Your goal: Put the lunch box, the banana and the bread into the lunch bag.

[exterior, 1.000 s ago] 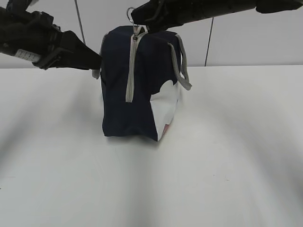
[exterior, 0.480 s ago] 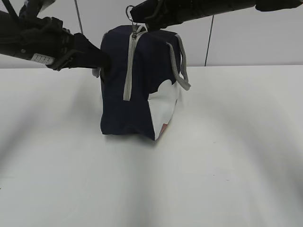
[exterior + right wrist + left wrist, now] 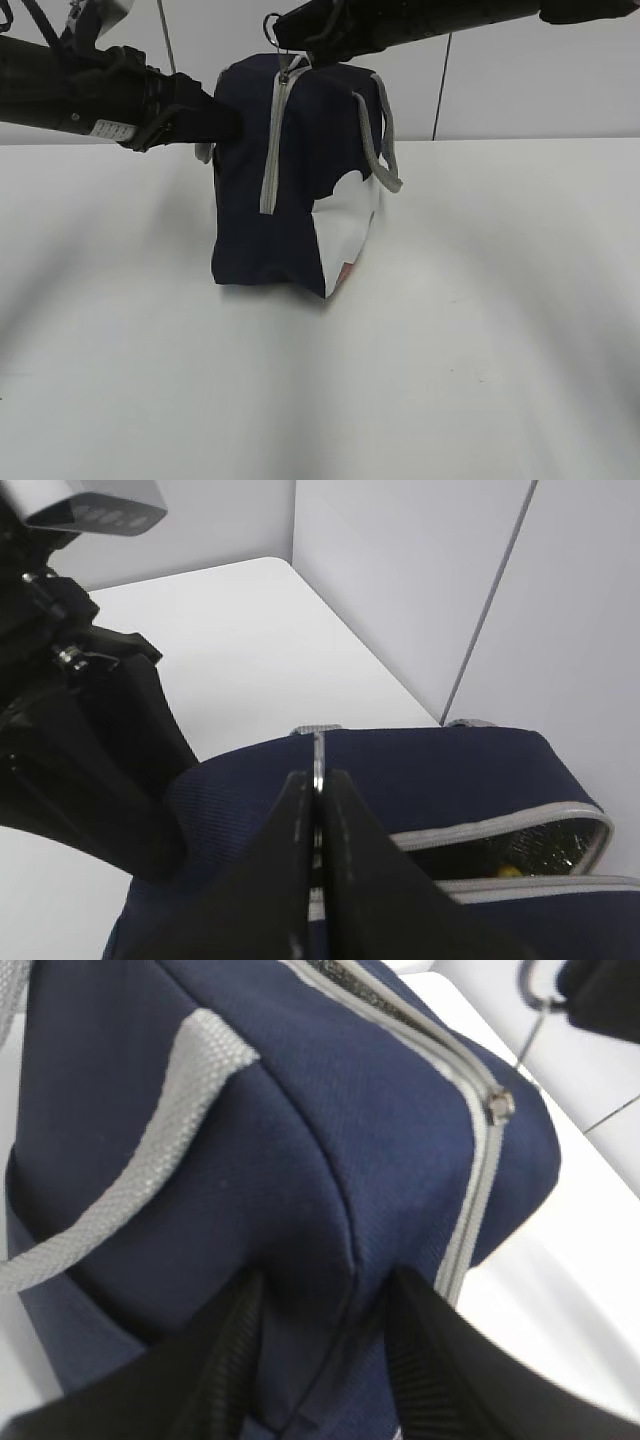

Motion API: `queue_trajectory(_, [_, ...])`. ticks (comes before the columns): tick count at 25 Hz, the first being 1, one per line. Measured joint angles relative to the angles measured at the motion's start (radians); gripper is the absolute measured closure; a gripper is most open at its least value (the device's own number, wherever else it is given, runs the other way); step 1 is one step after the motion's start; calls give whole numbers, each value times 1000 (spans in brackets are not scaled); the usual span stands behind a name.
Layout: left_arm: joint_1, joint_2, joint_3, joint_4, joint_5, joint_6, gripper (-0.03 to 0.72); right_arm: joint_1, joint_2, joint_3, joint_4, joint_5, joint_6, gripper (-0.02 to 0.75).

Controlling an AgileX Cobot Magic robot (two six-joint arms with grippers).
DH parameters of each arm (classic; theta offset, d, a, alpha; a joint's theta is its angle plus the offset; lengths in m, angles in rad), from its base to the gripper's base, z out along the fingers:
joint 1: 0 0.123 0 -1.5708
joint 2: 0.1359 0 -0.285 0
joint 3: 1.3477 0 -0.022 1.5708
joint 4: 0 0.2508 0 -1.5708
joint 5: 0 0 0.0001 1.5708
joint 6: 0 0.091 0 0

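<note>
The navy lunch bag stands on end on the white table. My left gripper comes in from the left and is part open around a fold of fabric at the bag's upper left corner, seen in the left wrist view. My right gripper reaches in from the upper right and is shut on the zipper's metal pull ring at the bag's top, seen in the right wrist view. The zipper gap is partly open with a speck of yellow inside. The lunch box, banana and bread are hidden.
A grey strap handle hangs on the bag's right side, and another shows in the left wrist view. The white table spreads around the bag. A pale panelled wall stands close behind.
My left gripper has moved right, from the bag's edge onto its upper corner. The bag has shifted slightly. My right gripper has stayed on the pull ring.
</note>
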Motion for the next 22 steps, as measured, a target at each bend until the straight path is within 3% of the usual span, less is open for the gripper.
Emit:
queue_trajectory(6, [0, 4, 0, -38, -6, 7, 407, 0, 0, 0, 0, -4, 2, 754])
queue_trajectory(14, [0, 13, 0, -42, 2, 7, 672, 0, 0, 0, 0, -7, 4, 754])
queue_trajectory(22, [0, 13, 0, -42, 45, 8, 685, 0, 0, 0, 35, -3, 6, 754])
